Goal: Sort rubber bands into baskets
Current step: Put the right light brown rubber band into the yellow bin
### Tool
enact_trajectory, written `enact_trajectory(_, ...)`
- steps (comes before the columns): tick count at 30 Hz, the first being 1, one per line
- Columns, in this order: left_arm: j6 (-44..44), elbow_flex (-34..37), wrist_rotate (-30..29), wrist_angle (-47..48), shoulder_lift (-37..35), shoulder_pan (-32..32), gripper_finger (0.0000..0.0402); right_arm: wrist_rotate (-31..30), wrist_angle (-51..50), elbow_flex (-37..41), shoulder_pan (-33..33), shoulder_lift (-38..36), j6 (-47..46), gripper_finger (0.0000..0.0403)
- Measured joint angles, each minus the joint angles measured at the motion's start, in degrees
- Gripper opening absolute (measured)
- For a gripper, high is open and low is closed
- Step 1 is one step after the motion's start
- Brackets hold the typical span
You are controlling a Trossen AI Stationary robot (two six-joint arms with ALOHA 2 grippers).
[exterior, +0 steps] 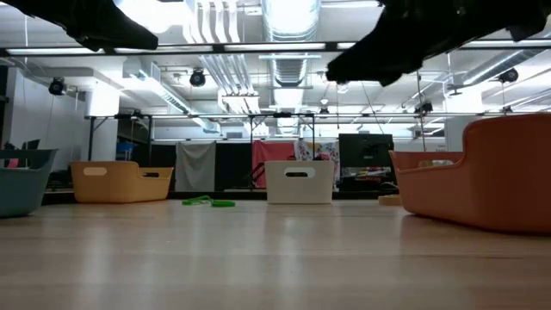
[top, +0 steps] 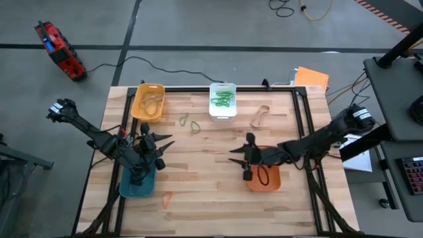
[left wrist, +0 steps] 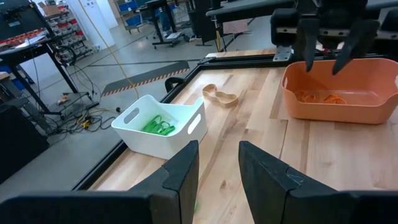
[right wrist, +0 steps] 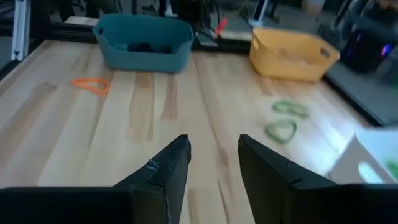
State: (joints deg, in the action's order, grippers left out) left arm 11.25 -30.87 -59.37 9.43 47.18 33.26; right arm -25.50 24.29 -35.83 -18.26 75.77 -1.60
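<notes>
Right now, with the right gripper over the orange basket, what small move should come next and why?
Probably lift the right gripper clear of the orange basket and turn it toward a loose band. Its fingers stand apart and empty, so nothing is being carried. Two green bands lie loose near the white basket, which already holds green ones.

High view: overhead, straight down, far enough to take in the whole table [top: 211,198] and floor around it. Low view: at tabletop height, level across the boards into the room; orange basket [exterior: 482,185] close at 3 o'clock. Left wrist view: faces the white basket [left wrist: 158,127] and orange basket. Right wrist view: faces the teal basket [right wrist: 146,40] and yellow basket [right wrist: 292,53]. All four baskets appear overhead too.
</notes>
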Motion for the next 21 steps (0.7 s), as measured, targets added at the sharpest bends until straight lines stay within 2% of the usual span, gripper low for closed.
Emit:
enact_trajectory(6,0.00,0.00,0.00,0.00,0.00,0.00,0.0099,0.03,10.32,-0.24,0.17,5.66,7.00,0.0123)
enact_trajectory(13,0.02,0.00,0.00,-0.04,0.00,0.02,0.0099,0.20,11.30,-0.24,1.08,4.72,9.43,0.0125)
enact_trajectory(15,3.15,0.04,0.84,-2.22,0.22,0.00,0.0099,0.44,11.34,-0.24,1.57,4.19,9.80,0.0123)
enact_trajectory(18,1.18,0.06,7.64,-8.40,1.68,-1.22,0.0099,2.91,11.09,-0.24,2.13,4.16,9.86,0.0120)
enact_trajectory(21,-3.29,0.89,20.45,-20.27,5.65,-3.27,0.0099,4.97,11.28,-0.24,2.17,4.54,10.16,0.0116)
